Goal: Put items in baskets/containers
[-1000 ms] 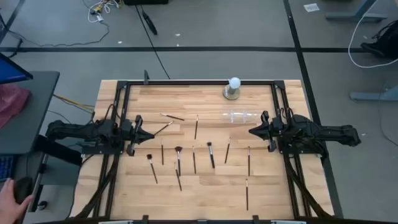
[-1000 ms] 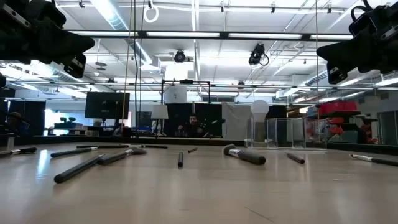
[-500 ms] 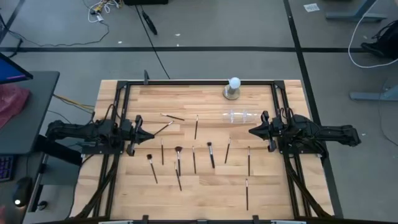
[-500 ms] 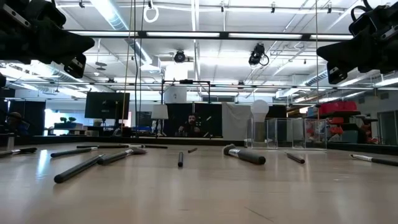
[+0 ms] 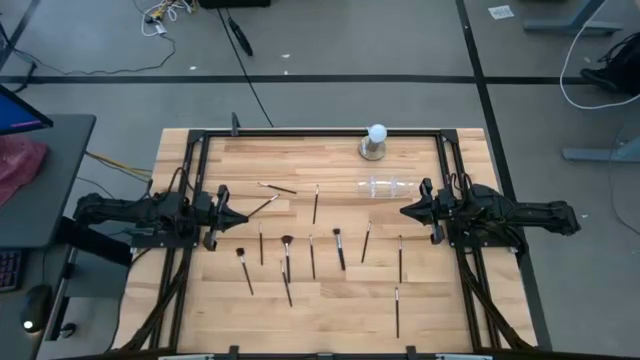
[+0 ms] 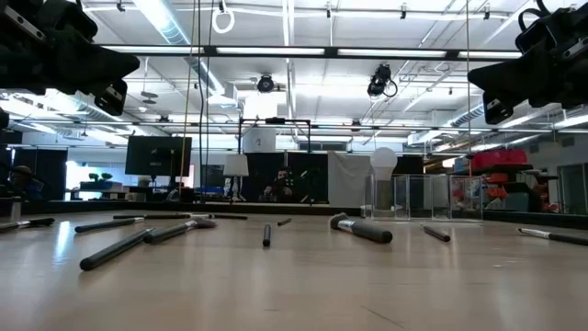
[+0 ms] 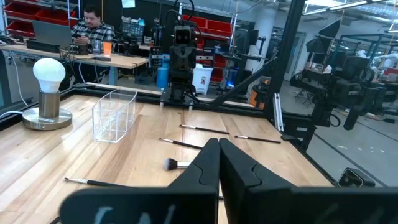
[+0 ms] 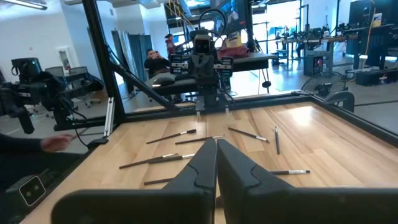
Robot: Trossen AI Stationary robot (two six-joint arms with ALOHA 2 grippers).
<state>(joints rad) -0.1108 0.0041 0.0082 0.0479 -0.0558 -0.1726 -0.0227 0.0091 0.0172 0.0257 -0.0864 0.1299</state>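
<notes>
Several thin dark makeup brushes (image 5: pixel 312 255) lie flat on the wooden table, spread between the two arms; they also show in the low view (image 6: pixel 363 230). The clear plastic tray (image 5: pixel 385 186) stands on the table's far right part and shows in the left wrist view (image 7: pixel 115 115). My left gripper (image 5: pixel 240 212) hovers shut at the table's left, above the brushes. My right gripper (image 5: pixel 404 211) hovers shut at the right, just near of the tray. Their shut fingers show in the wrist views (image 7: pixel 219 155) (image 8: pixel 216 155).
A white ball on a grey round base (image 5: pixel 375 142) stands at the far edge, beside the tray. A black frame (image 5: pixel 300 132) runs around the table. A desk (image 5: pixel 40 170) stands off the table's left. People sit in the room beyond (image 7: pixel 87 25).
Neither arm nor any brush has moved. A person's hand that showed by the desk off the table's near left corner has gone out of view.
</notes>
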